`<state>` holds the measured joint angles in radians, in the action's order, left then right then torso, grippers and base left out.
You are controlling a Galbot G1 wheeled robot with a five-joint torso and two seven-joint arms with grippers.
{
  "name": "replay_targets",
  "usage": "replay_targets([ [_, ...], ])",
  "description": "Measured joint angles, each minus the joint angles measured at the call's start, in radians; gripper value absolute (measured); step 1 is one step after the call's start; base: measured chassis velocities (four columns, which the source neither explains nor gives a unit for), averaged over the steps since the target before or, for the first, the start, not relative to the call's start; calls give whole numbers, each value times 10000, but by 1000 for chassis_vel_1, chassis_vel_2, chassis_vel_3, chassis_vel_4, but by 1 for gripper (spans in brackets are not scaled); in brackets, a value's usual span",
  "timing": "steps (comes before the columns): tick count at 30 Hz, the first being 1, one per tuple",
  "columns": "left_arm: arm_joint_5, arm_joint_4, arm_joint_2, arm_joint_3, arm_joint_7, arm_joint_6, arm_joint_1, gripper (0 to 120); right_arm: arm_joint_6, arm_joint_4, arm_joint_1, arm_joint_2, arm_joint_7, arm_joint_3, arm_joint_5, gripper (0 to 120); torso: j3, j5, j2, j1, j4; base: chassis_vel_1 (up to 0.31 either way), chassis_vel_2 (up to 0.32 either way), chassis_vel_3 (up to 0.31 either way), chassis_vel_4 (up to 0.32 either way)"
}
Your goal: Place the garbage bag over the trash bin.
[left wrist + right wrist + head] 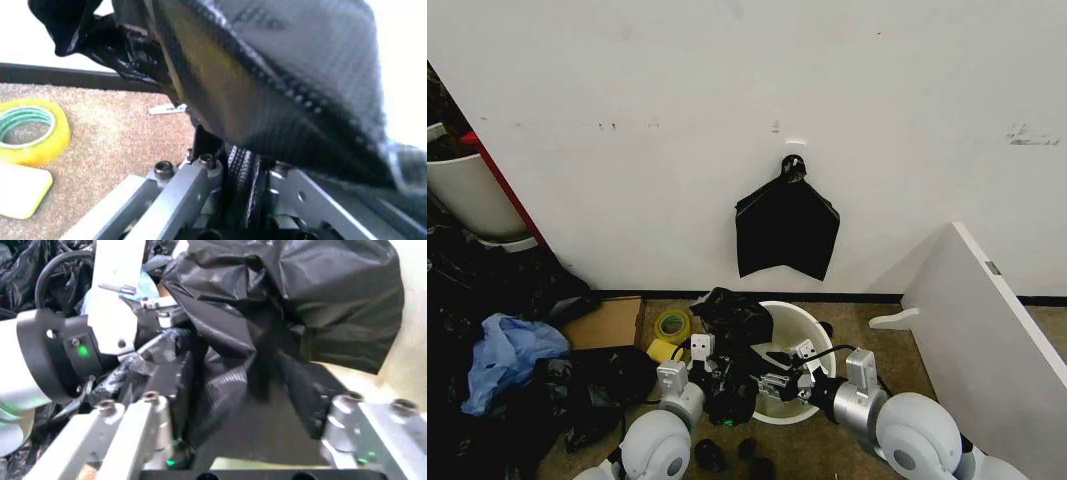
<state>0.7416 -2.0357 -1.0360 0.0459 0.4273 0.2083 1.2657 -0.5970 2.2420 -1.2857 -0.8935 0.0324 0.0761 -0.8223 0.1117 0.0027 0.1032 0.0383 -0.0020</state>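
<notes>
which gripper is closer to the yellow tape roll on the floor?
Left. The left gripper sits just beside the tape roll, holding the garbage bag. The right gripper is farther off, over the trash bin.

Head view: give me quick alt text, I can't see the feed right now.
A crinkled glossy black plastic garbage bag is bunched over the left rim of a small round cream-white plastic trash bin on the floor, by a white wall. The left claw grips the bag; the right claw reaches in over the bin's right rim.
</notes>
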Motion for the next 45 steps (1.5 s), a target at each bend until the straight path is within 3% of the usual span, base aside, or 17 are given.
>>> replay_targets([
  [13, -47, 135, -81, 29, 6, 4, -33, 4, 611, -15, -103, -249, 311, -282, 747, 0, 0, 0, 0, 0, 0, 0, 0, 0, 0],
  [21, -53, 154, -125, -13, 4, -37, -17, 4, 800, 143, -529, -378, 717, -41, 836, 0, -1, 0, 0, 0, 0, 0, 0, 0, 0],
  [29, 15, -25, -2, -772, 5, -255, 449, 4, 970, 387, -1060, -506, 3101, 963, 566, 0, -1, 1, 0, 0, 1, 0, 0, 0, 0],
  [36, 17, -79, -17, -971, 7, -302, 554, 4, 526, 596, -1261, -465, 4205, 1070, 829, 0, -1, 0, 0, 0, 0, 0, 0, 0, 0],
  [40, 17, -178, -13, -1136, 33, -312, 688, 4, 414, 817, -1384, -293, 4070, 1142, 1109, 0, -1, 1, 0, 0, 0, 0, 0, 0, 0],
  [45, 13, -290, -93, -1264, 85, -315, 819, 4, 399, 1420, -1643, 83, 2945, 1037, 1982, 14, -1, 1, 0, 0, 0, 0, 0, 0, 0],
])
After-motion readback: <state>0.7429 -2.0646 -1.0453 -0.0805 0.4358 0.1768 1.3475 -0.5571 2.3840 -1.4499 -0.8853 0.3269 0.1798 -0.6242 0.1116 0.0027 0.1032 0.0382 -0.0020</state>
